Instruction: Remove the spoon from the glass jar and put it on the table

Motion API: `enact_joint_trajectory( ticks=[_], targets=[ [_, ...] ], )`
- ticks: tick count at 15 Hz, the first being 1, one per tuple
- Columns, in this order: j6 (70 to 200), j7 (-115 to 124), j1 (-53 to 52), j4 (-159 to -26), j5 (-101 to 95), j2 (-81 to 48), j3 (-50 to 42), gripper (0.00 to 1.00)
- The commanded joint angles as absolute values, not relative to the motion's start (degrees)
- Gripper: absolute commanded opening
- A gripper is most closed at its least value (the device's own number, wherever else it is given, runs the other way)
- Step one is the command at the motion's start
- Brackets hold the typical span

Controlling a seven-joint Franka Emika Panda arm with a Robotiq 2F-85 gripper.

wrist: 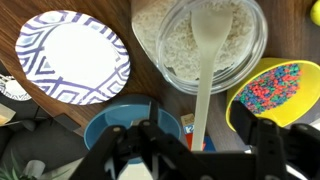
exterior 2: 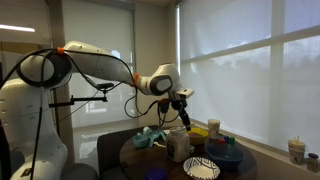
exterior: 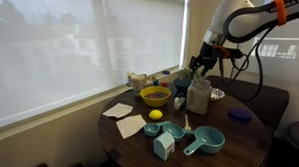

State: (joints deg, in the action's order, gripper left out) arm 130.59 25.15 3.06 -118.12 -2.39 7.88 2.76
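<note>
The glass jar (wrist: 200, 45) holds off-white contents and stands on the round dark table (exterior: 242, 147). It also shows in both exterior views (exterior: 198, 96) (exterior 2: 180, 146). The pale spoon (wrist: 205, 75) stands in the jar with its bowl on the contents. Its handle leans up out of the rim toward the wrist camera. My gripper (wrist: 205, 142) hangs just above the jar (exterior: 198, 65) (exterior 2: 183, 106). Its fingers are spread, with the spoon handle between them and a gap on both sides.
Around the jar are a yellow bowl of coloured sprinkles (wrist: 275, 85), a blue-patterned white plate (wrist: 70, 55) and a blue bowl (wrist: 115, 120). Nearer the table's front are a lemon (exterior: 155, 116), teal measuring cups (exterior: 202, 142), a pale teal carton (exterior: 164, 145) and napkins (exterior: 119, 110).
</note>
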Motion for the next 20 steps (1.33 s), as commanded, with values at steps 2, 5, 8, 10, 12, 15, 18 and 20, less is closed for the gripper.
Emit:
enact_joint_trajectory(
  ticks=[2,5,8,10,12,15,18,20],
  targets=[
    [131.4,26.8,2.5,-117.1,-2.8,7.0,2.8,0.37],
    [131.3,26.5,2.3,-117.2,-2.6,7.0,2.8,0.17],
    [131.2,26.4,2.1,-117.2,-2.5,7.0,2.9,0.07],
    [131.1,26.4,2.0,-117.1,-2.4,7.0,2.9,0.03],
    [131.1,26.4,2.0,-117.1,-2.3,7.2,2.9,0.03],
    [131.4,26.6,2.0,-117.2,-2.6,7.6,3.0,0.03],
    [132.3,26.7,2.0,-117.0,-3.0,8.3,3.1,0.03],
    [133.4,27.3,2.1,-117.0,-4.0,9.0,3.2,0.03]
  ],
)
